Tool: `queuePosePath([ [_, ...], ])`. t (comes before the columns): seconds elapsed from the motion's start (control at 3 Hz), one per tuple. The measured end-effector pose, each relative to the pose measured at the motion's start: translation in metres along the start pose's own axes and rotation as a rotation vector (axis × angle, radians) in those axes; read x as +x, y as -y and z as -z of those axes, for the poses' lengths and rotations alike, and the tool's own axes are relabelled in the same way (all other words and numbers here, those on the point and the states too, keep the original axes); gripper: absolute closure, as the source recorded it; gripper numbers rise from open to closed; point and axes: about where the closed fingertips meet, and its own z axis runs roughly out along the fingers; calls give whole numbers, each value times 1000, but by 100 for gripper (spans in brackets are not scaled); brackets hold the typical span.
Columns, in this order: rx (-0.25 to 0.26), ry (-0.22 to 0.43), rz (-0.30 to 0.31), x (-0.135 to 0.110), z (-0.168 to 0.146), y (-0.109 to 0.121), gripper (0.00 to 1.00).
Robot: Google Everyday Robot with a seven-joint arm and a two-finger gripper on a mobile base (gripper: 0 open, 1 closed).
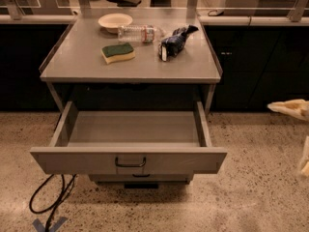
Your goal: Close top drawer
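The top drawer (128, 161) of a grey metal cabinet is pulled wide open. Its shallow tray (133, 128) holds nothing, and its front panel has a small dark wire handle (130, 162) at the centre. My gripper (297, 134) is at the far right edge of the view, above the floor, well to the right of the drawer and touching nothing. Its two pale fingers (289, 108) stand apart and hold nothing.
The cabinet top (87, 62) carries a pale bowl (115, 21), a plastic bottle (140, 33), a green-and-yellow sponge (118, 52) and a dark blue bag (174, 41). A lower drawer front (140, 179) shows under the open one. A black cable (50, 202) loops on the speckled floor at left.
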Motion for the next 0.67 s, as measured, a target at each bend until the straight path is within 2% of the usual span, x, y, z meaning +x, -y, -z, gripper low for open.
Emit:
queuePosePath([
  [0.33, 123, -106, -78, 23, 4, -37, 0],
  [0.67, 109, -117, -110, 37, -17, -54, 0],
])
